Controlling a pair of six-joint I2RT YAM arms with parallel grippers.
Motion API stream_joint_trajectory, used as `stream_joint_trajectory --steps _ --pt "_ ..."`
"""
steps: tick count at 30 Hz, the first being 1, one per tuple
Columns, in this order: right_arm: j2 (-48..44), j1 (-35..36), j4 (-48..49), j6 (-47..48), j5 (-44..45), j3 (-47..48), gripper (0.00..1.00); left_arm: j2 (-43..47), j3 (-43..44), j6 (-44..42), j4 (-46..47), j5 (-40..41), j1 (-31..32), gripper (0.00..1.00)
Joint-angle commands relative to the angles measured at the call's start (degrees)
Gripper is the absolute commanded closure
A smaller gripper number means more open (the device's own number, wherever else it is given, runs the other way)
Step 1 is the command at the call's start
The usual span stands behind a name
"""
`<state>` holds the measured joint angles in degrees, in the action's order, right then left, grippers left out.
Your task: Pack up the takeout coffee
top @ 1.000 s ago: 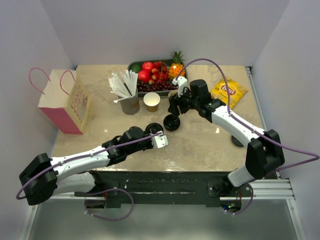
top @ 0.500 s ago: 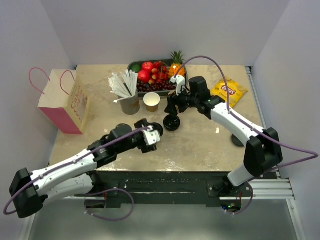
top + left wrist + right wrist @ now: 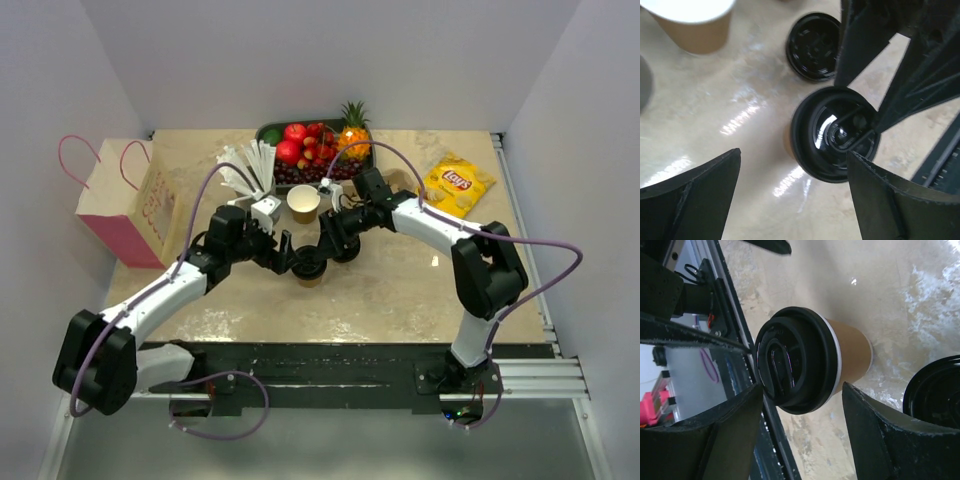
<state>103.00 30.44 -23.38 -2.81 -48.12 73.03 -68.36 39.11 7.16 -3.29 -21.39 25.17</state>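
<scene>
1. Tabletop point(image 3: 400, 290), beige stone finish, carrying everything below.
2. Pink-and-white paper bag point(image 3: 125, 205) with pink handles, upright at far left edge.
3. Dark fruit tray point(image 3: 268, 128) at the back centre, filled with red fruit, grapes and a small pineapple.
4. Yellow chips bag point(image 3: 457, 185), lying flat at back right, well apart from the cups.
5. Grey holder point(image 3: 258, 208) stuffed with white wrapped sticks, just left of the lidless cup.
6. Left end effector point(image 3: 792, 160): fingers wide apart, takeout coffee ahead of the fingertips and off toward the right finger, with tabletop showing only on the left side, no contact.
7. Right end effector point(image 3: 802, 385): fingers apart, reaching in from the right and straddling the coffee at lid height. Contact with lid or wall not clear.
8. Takeout coffee point(image 3: 309, 265): brown kraft cup with black lid on, standing upright on the tabletop near centre, between both end effectors, not lifted.
9. Lidless paper cup point(image 3: 303, 203), white inside, upright just behind the coffee.
10. Loose black lid point(image 3: 815, 46), flat on the tabletop, just beside the coffee on its right, not touching.
</scene>
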Motion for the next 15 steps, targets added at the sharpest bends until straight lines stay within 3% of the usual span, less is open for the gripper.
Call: stream_joint_trajectory --steps 1,6,15 --pt "-0.08 -0.29 0.08 -3.96 -5.85 1.67 0.33 -0.63 -1.93 10.32 7.85 -9.63 -0.91 0.10" --pt "0.36 -0.81 1.23 -5.54 -5.50 0.97 0.35 -2.56 -3.08 13.49 10.67 -14.91 -1.35 0.13" --pt "1.68 -0.99 0.44 -6.77 2.41 0.79 0.39 -7.40 -2.90 14.55 13.57 -15.18 -1.35 0.16"
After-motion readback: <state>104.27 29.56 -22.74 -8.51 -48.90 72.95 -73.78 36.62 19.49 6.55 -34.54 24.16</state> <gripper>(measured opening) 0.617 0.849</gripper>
